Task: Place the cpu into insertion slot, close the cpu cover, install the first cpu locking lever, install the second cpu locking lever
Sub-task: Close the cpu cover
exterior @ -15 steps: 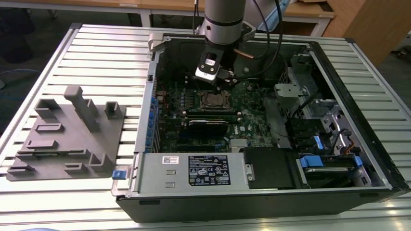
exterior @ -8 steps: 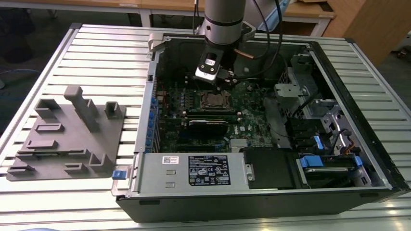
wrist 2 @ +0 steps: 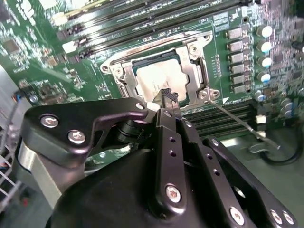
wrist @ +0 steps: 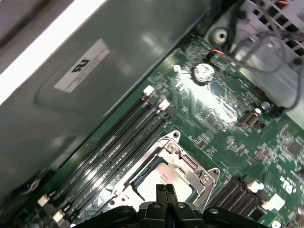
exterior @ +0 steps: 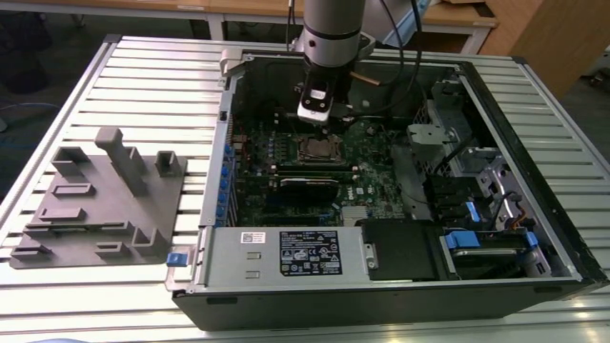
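CPU (wrist 2: 154, 83) sits flat in the insertion slot (wrist: 142, 173) on the green board, dull silver top facing up. CPU cover (wrist 2: 190, 66) lies down over it, with the frame resting on the chip's edges and the centre showing through the cut-out. One thin wire lever (wrist 2: 237, 121) angles away from a corner of the frame, out over the long black slots.

Gripper (wrist 2: 170, 96) hangs just above the CPU. Both wrist views show the fingers (wrist: 160, 194) pressed together tip to tip, gripping nothing; whether the tips touch the chip, I cannot tell.

Exterior view: arm reaches down into the open computer case (exterior: 381, 300), which lies on the slatted table (exterior: 143, 78). A grey moulded fixture (exterior: 96, 200) sits on the table to the exterior view's left.
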Robot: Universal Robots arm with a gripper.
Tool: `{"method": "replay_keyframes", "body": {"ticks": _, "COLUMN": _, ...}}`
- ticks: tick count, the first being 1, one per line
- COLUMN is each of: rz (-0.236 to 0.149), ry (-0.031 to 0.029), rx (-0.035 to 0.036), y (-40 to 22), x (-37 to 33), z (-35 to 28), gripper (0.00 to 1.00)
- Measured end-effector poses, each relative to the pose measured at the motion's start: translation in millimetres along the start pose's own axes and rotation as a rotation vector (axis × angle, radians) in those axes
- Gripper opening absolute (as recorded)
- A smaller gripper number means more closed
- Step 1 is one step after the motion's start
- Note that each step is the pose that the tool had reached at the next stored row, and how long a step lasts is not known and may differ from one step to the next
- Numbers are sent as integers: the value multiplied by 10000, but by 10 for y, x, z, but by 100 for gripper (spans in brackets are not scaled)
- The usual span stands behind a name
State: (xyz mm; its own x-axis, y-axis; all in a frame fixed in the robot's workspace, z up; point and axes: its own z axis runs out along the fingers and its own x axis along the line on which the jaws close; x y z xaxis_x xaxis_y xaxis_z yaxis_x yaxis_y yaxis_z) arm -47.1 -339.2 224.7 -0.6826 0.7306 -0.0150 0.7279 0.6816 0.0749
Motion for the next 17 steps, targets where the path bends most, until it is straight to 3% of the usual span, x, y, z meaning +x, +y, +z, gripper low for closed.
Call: {"method": "replay_keyframes", "body": {"ticks": 17, "rz": -3077, "ry": 230, "rx": -46, "y": -4, "x": 1, "z": 42, "gripper": 11}}
